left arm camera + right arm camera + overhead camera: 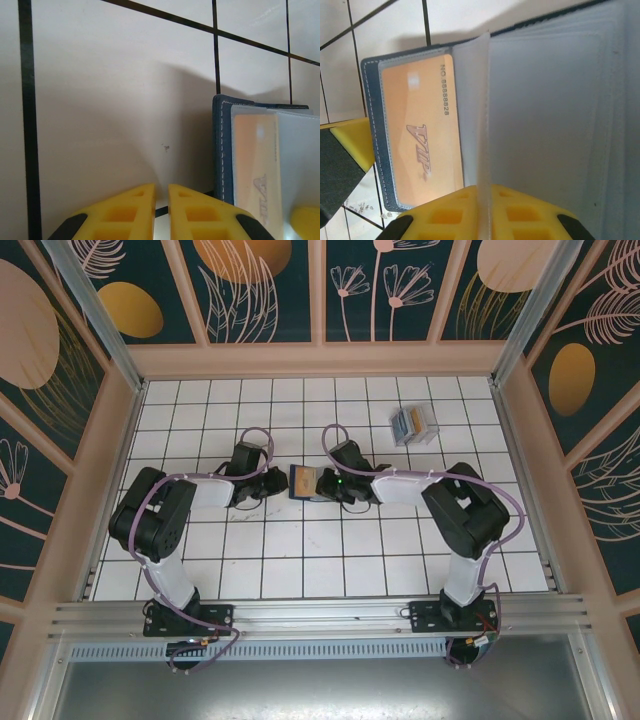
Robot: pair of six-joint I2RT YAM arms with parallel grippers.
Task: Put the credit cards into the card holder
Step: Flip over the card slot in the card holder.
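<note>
Yellow fingers of the right end effector (484, 215) sit closest to its wrist camera. They are pressed together on a clear sleeve leaf (482, 115) of the card holder (371, 100), and the leaf stands edge-on between them. The left end effector (160, 212) has its fingers pressed nearly together with nothing between them. It is low over the tabletop (300, 560), just beside the holder's navy edge; whether it touches that edge I cannot tell.

The holder lies open at mid-tabletop between the two end effectors. Its first pocket holds a tan-orange card (417, 135) printed VIP, seated fully inside. The pockets to the right of the lifted leaf look empty, though the frosted plastic hides detail. Farther back and to the right, well apart, a clear slotted rack (430, 432) holds more credit cards (406, 423); how many is too small to tell.

Three risks, as I judge them:
- The pinch is on thin, slippery film, so the leaf may slide out or crease if pulled.
- Lifting the leaf could drag the light holder across the tabletop, since nothing plainly pins it.
- The bifold may flop shut once the leaf is let go.
</note>
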